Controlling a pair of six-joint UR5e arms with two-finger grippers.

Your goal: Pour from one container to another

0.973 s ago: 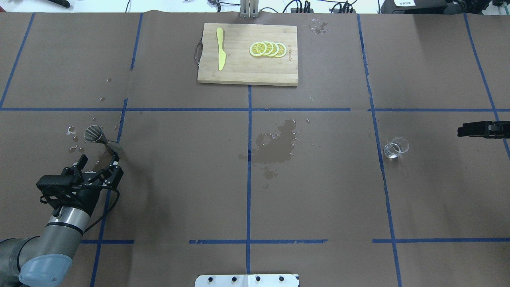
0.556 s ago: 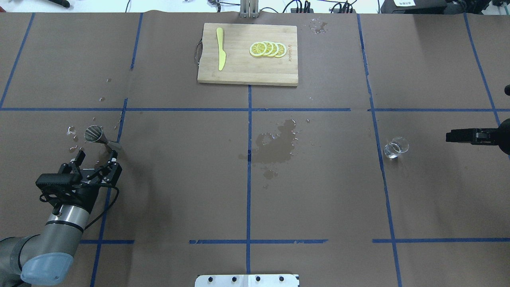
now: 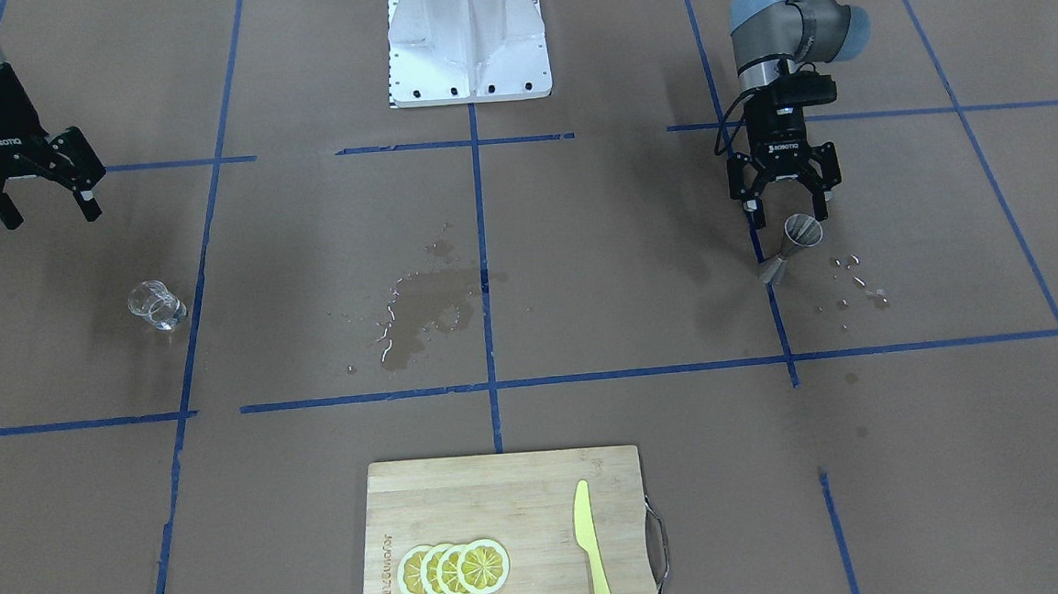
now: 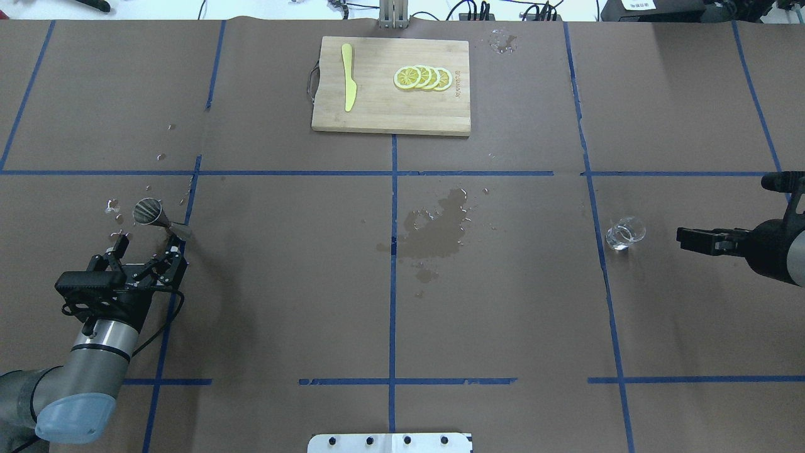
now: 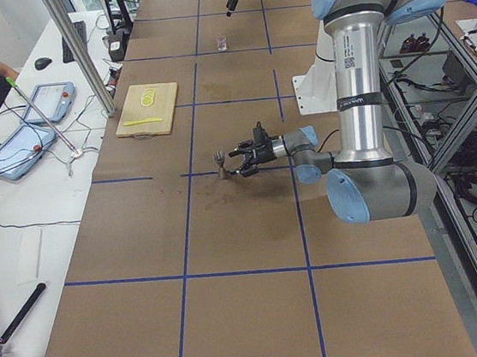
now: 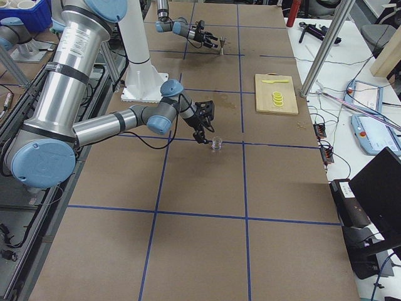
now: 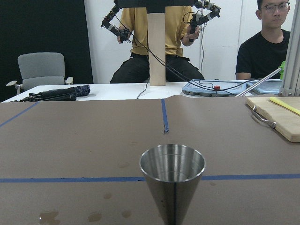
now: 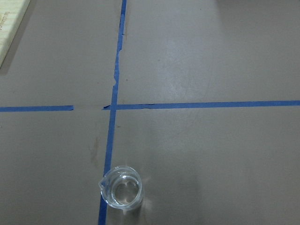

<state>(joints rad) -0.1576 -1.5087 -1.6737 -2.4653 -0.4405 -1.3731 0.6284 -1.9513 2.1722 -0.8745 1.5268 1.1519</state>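
A steel cone-shaped measuring cup stands upright at the table's left, among water drops; it fills the centre of the left wrist view. My left gripper is open just on the robot's side of the cup, not touching it, as the front view also shows. A small clear glass beaker stands at the right just right of a blue tape line. My right gripper hovers open a short way to the right of the beaker, its fingers spread in the front view.
A wooden cutting board with lemon slices and a yellow plastic knife lies at the far middle. A wet stain marks the paper at the centre. The robot's white base plate sits at the near edge.
My right gripper has come in from the right edge toward the glass beaker. My left gripper has shifted slightly left near the steel cup, staying open. The cup and beaker have not moved.
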